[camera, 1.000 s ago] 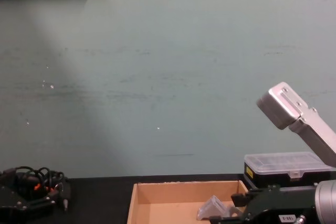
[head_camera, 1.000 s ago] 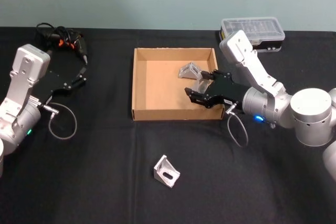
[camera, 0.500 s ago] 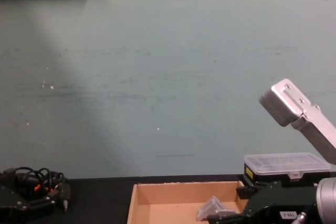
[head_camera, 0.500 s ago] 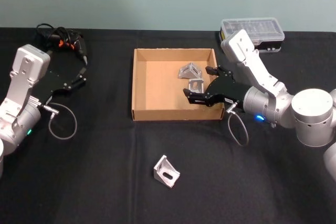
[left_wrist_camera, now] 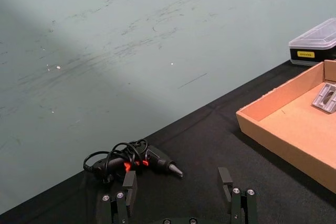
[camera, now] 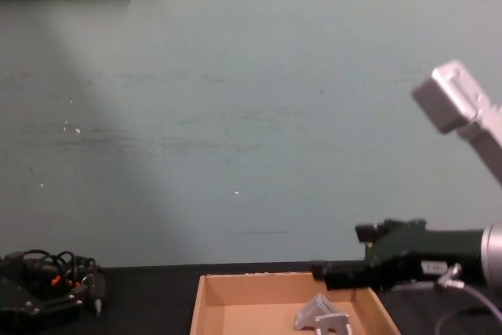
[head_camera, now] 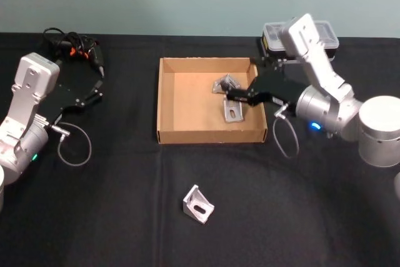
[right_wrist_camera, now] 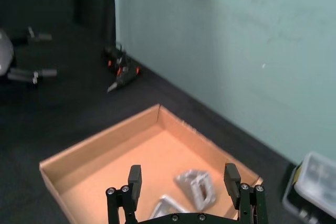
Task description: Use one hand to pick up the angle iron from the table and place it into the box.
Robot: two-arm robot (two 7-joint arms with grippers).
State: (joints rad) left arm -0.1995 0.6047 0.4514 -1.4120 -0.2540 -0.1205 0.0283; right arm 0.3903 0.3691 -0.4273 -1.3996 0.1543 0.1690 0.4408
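1. The fingers of the right gripper are held spread, with nothing between them, above the right part of the box.
2. A flat angle iron and a farther angle iron are seen inside the box.
3. A third angle iron is left on the table in front of the box, well apart from both grippers.
4. The left gripper is parked at the table's left, fingers spread, near a corded hot glue gun.
5. A clear-lidded case is set behind the right arm. The writing on its yellow label cannot be read.

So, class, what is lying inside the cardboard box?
Two metal angle brackets lie on the floor of the box, toward its right side. The right gripper hangs open above them and hides part of the floor by the middle of the right side from the head view.
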